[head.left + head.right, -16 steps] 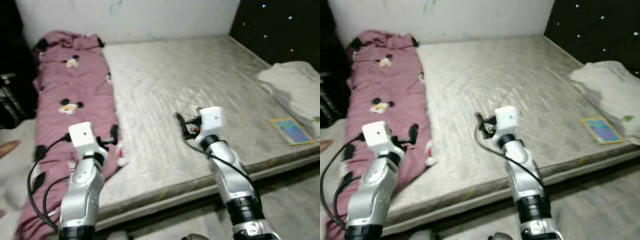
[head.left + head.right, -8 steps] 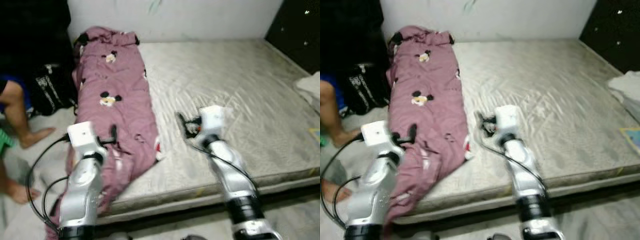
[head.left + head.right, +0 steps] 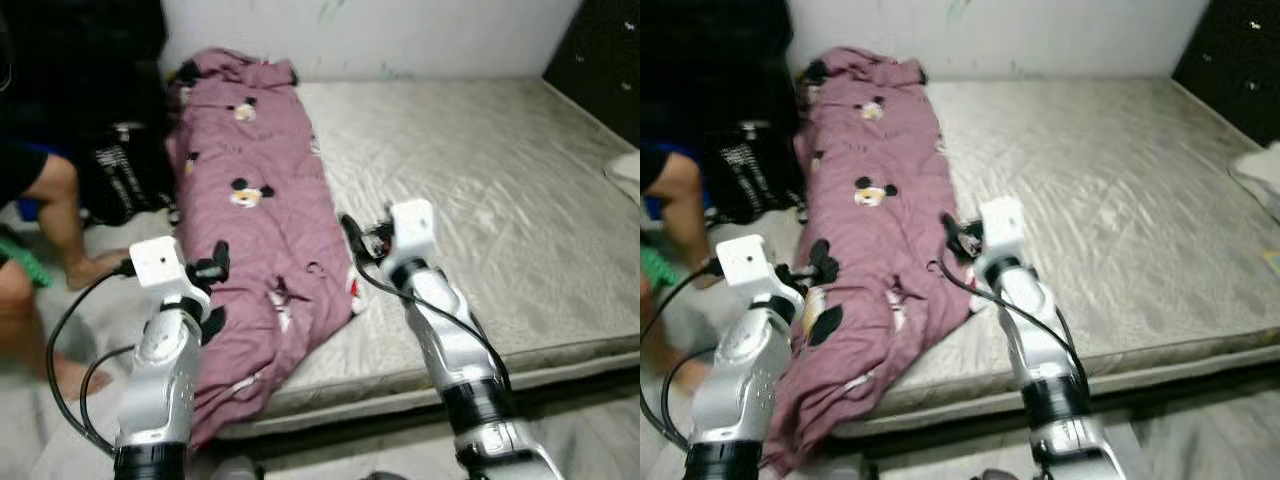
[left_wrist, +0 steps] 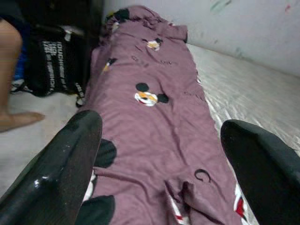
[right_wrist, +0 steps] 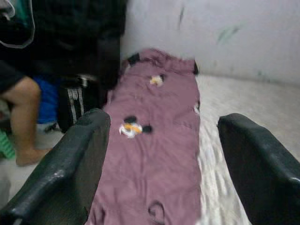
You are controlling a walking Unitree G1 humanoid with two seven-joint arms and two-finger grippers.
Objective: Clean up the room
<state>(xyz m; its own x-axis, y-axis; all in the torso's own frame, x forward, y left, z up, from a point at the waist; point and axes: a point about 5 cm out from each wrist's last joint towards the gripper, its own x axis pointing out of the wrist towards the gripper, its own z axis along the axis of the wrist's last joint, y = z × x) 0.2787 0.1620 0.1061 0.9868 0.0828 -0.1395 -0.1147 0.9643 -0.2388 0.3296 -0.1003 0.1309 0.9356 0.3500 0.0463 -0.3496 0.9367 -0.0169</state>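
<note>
A long purple blanket (image 3: pixel 262 215) printed with cartoon mouse heads lies along the left side of a bare grey mattress (image 3: pixel 470 180), its near end hanging over the mattress edge toward the floor. My left gripper (image 3: pixel 214 285) is held well above the blanket's near left edge, open with nothing in it. My right gripper (image 3: pixel 352 238) hovers at the blanket's right edge near the middle of the mattress, also open and empty. Both wrist views look along the blanket (image 4: pixel 154 122) between spread fingers (image 5: pixel 75 159).
A person sits at the left, a bare leg (image 3: pixel 70 225) and foot close to the bed. A black bag with white lettering (image 3: pixel 125 170) stands by the wall beside the mattress. A white cloth (image 3: pixel 628 165) lies at the far right edge.
The view has swung left, so the blanket now sits nearer the middle and the person and bag show more. Both grippers stay raised and open.
</note>
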